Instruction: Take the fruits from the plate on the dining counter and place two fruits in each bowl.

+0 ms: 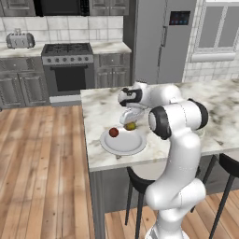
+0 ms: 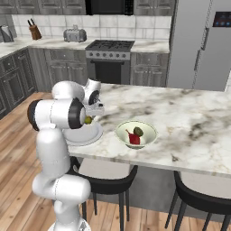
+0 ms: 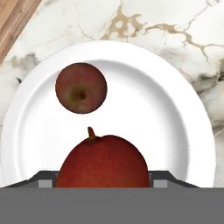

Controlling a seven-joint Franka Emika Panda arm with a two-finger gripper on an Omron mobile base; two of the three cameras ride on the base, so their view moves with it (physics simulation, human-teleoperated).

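Hovering over the marble bench [image 1: 219, 100], above the plate [image 3: 175, 113], my tool [image 3: 103, 183] pinches the orange-yellow fruit [image 3: 103, 162]. I should lift straight, clearing the round reddish-brown fruit [image 3: 81, 88], toward the bowl [image 2: 149, 128] holding two.

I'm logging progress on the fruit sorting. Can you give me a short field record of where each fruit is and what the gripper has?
gripper: closed on the orange-yellow fruit, over the plate
on plate: dark reddish-brown fruit, lying free, apart from the held one
bowl: holds the bright red fruit and the dark olive green fruit
surface: plate and bowl both sit on the dining counter
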